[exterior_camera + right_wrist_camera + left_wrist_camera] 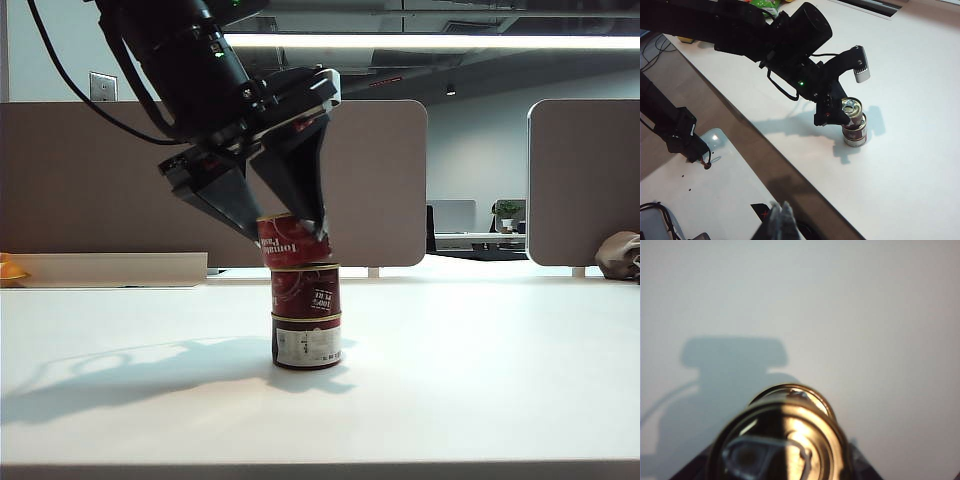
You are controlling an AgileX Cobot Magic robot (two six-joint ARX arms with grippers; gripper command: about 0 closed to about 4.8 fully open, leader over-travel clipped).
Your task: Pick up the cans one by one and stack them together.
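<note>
Standing in a column of three on the white surface [480, 380], the cans [305, 300] wear dark red labels; the top can [292, 240] reads "Tomato P…" upside down, its remainder hidden. Gold pull-tab lid [777, 447] sits at the bottom of the left wrist view, blurred. Left end effector [288, 228] straddles the top can, fingers seemingly slightly loosened, contact unclear. Right end effector [781, 222], cropped at the edge, sits closed and empty well apart.

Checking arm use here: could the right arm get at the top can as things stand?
Probably not. The left gripper straddles the top can, its fingers on both sides, while the right gripper sits shut, well back from the stack.
</note>
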